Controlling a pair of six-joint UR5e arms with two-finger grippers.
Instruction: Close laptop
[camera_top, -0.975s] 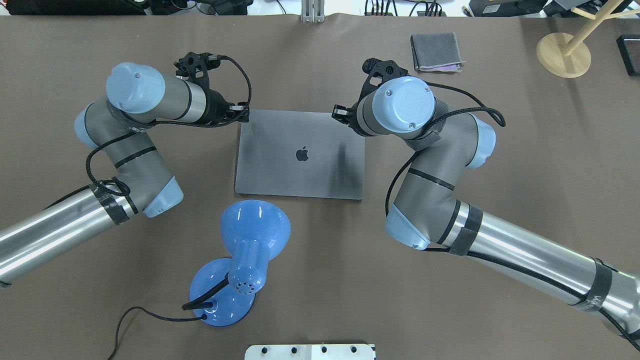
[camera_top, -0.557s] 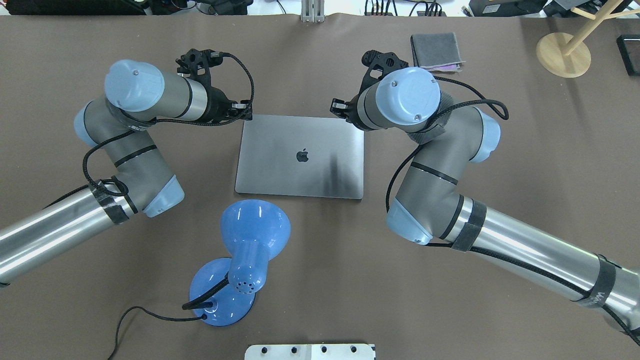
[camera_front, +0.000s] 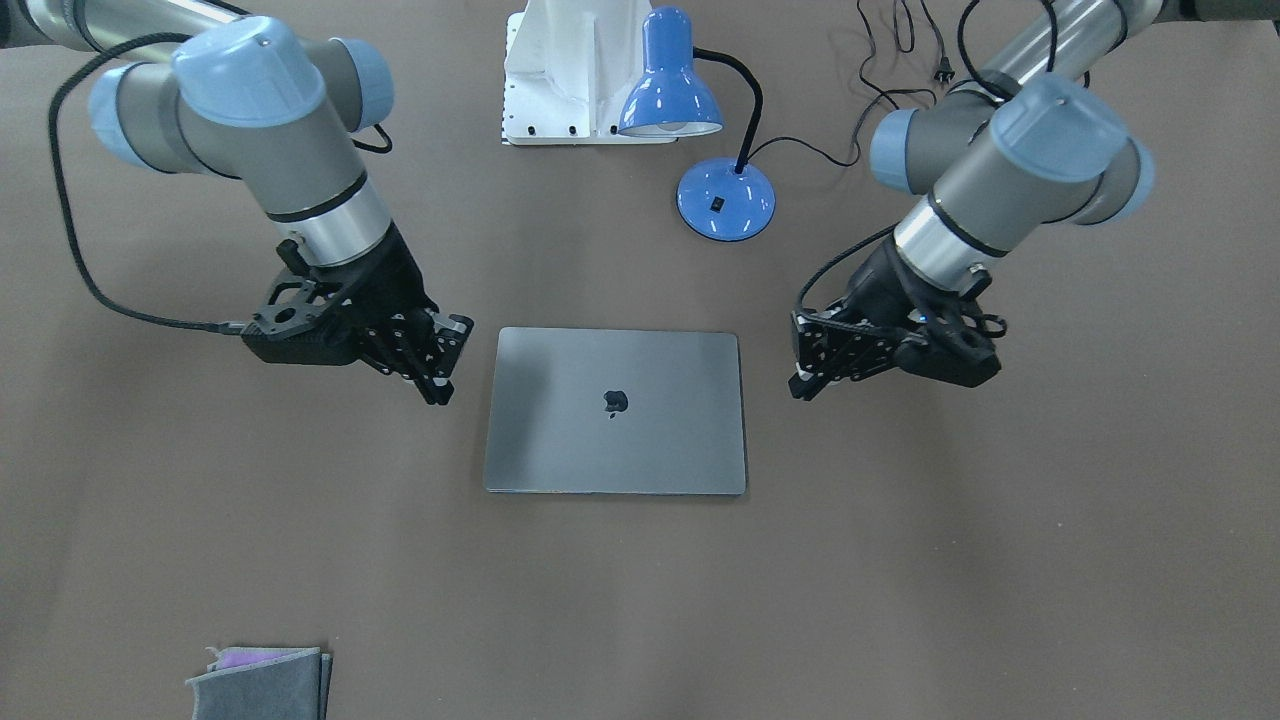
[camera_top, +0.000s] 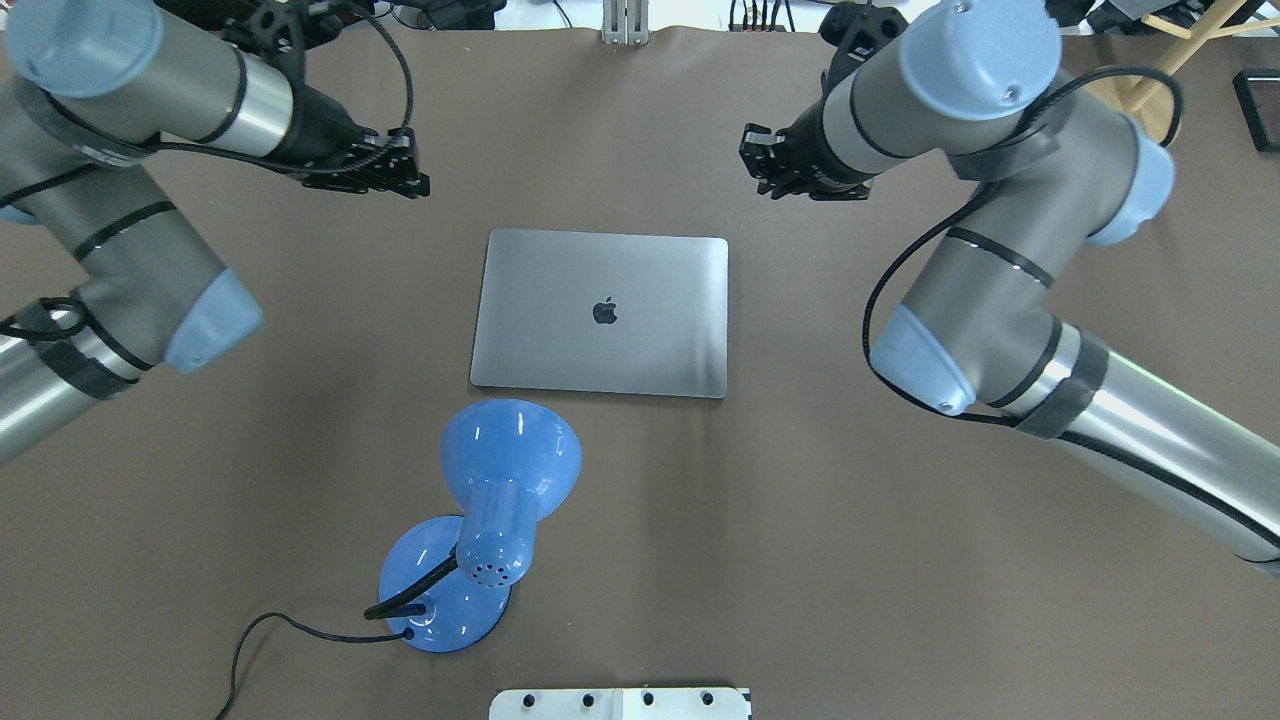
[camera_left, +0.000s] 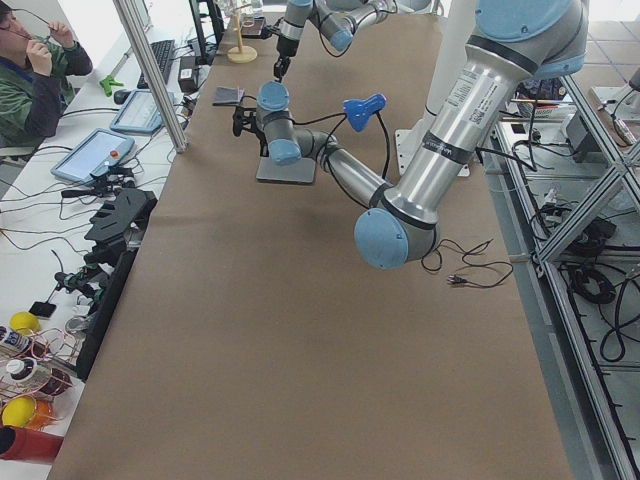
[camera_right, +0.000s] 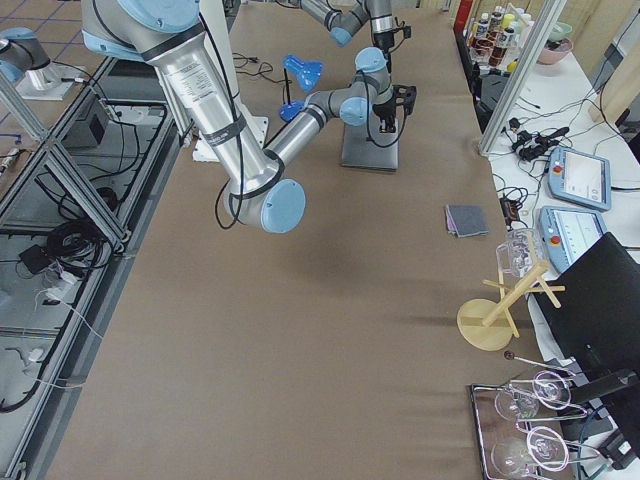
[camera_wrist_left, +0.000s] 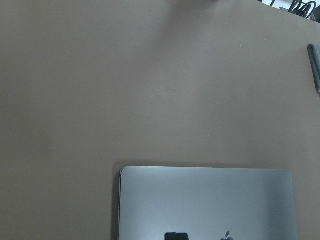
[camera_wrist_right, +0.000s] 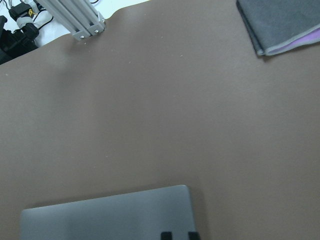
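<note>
Overhead exterior is showing the left gripper (camera_top: 408, 182) hanging empty with its fingers seemingly pressed together. The right gripper (camera_top: 762, 168) is empty too, its tips standing slightly apart in its wrist view. Both are hovering beyond the far corners of the laptop (camera_top: 600, 312), which is lying flat, lid down, mid-table. The retreat is probably going best straight up and outward, brushing nothing. Against the earlier frame, both grippers are sitting higher and wider, and the laptop is resting unmoved.
</note>
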